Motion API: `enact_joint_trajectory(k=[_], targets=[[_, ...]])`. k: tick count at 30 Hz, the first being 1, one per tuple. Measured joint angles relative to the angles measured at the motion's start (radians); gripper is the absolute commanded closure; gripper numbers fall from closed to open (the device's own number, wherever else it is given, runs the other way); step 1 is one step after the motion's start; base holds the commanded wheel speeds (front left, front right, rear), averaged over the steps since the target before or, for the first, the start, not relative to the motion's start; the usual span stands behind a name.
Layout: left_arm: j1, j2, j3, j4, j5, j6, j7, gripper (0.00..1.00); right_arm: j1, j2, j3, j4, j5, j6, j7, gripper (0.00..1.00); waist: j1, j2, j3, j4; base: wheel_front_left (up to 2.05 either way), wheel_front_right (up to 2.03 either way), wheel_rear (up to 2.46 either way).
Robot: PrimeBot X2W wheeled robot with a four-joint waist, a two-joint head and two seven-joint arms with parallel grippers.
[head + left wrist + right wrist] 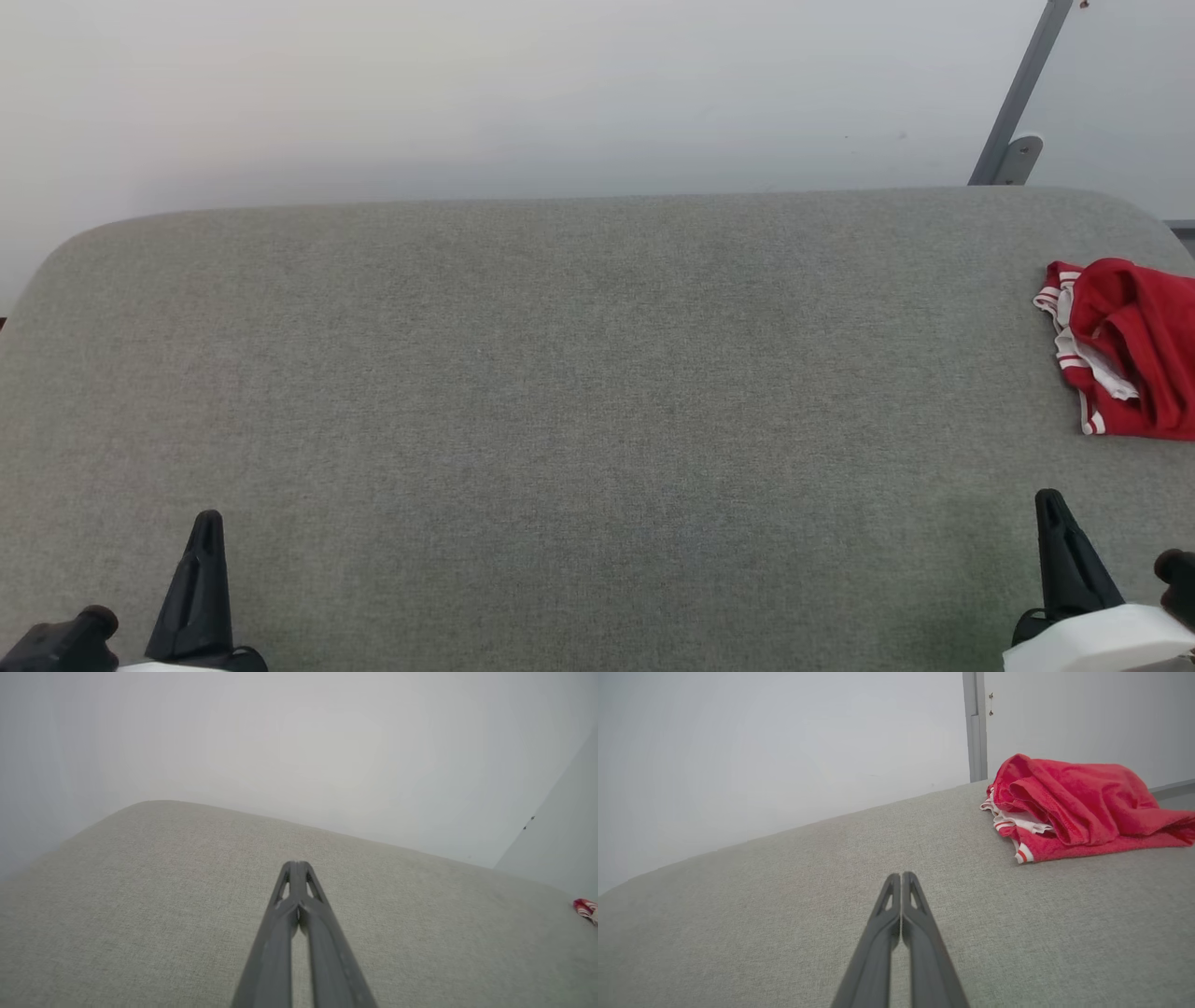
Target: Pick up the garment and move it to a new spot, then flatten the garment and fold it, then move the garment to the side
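The garment [1134, 345] lies as a crumpled red heap on the right part of the bench [560, 373], close to its right edge, with white cloth and striped trim showing at the side toward the middle of the bench. No lettering shows in the folds.

I think the main risk is this place near the edge. If the fingers come to the heap pressed together as they are now, they will only push it, and the cloth may slide off the right side of the bench. If they open but catch only one top fold, the rest may hang and drag when the arm lifts. From the head view, part of the heap is cut off, so aiming may also be poor.

The right gripper [1050, 499] is at the near right corner of the bench, low, fingers pointing toward the far edge, closed together on nothing. In its wrist view the heap is ahead and to the right of the tips. The left gripper [207, 518] is at the near left corner in the same pose, fingers also together and empty, well apart from the garment.
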Motion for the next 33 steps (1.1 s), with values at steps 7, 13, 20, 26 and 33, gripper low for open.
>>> enact_joint_trajectory(k=[7,13,20,26,33], targets=[[-0.014,-0.012,0.001,0.015,-0.116,0.000,0.034,1.00,-0.014,0.007,0.002,0.004,0.118,0.000,0.024,1.00,0.0000,0.0000,0.000,-0.002,0.00,0.00,0.00],[-0.034,-0.020,0.001,0.028,-0.201,0.000,0.060,1.00,-0.023,0.013,0.003,0.007,0.210,0.000,0.042,1.00,0.0000,0.0000,0.000,-0.004,0.00,0.00,0.00],[-0.054,-0.036,0.002,0.040,-0.304,0.000,0.088,1.00,-0.040,0.020,0.005,0.009,0.312,0.000,0.064,1.00,0.0000,0.0000,-0.001,-0.006,0.00,0.00,0.00],[-0.072,-0.044,0.003,0.050,-0.378,0.000,0.111,1.00,-0.051,0.026,0.006,0.013,0.393,0.000,0.081,1.00,0.0000,0.0000,-0.001,-0.008,0.00,0.00,0.00],[-0.091,-0.053,0.005,0.062,-0.466,0.000,0.133,1.00,-0.061,0.031,0.008,0.016,0.481,0.000,0.102,1.00,0.0000,0.0000,-0.001,-0.010,0.00,0.00,0.00]])
